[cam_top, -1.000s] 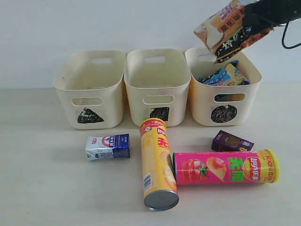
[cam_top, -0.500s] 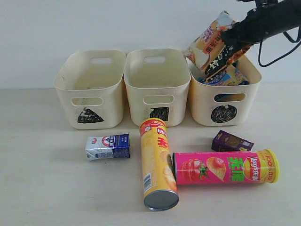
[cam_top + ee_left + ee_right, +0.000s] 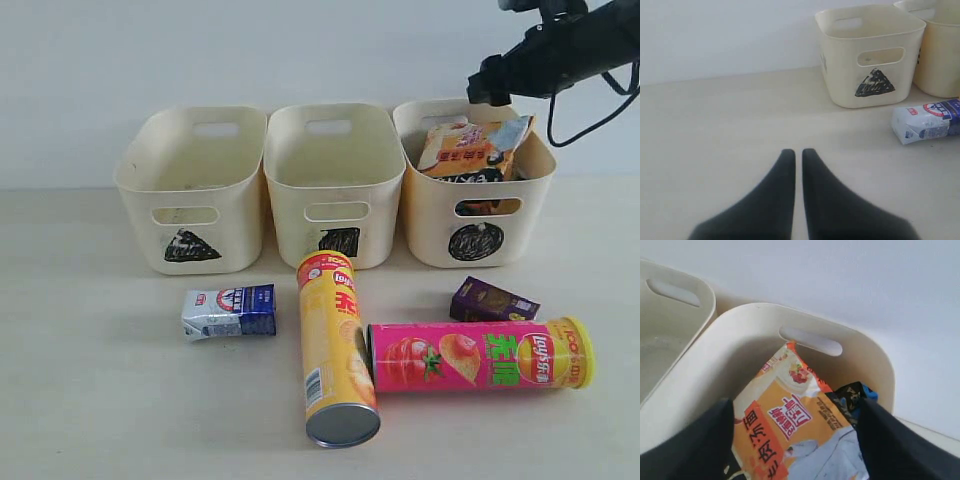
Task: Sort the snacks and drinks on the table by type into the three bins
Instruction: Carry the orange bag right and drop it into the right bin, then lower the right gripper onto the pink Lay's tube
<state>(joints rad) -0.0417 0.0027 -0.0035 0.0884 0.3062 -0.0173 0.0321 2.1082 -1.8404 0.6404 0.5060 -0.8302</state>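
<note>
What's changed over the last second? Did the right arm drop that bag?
Yes. The orange bag came down from above the circle bin and now lies inside it. The right gripper opened and let it go, and hovers just above. The yellow tube, pink tube, white carton, purple carton and other bins stayed put.

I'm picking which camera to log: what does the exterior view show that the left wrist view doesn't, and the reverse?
Only the exterior view: the yellow tube, pink tube, purple carton, the circle bin with the orange bag in it, and the right arm above it. Only the left wrist view: the left jaws, shut. Both: the triangle bin, the white-and-blue carton, the table and the square bin, though the wrist view catches only its edge.
</note>
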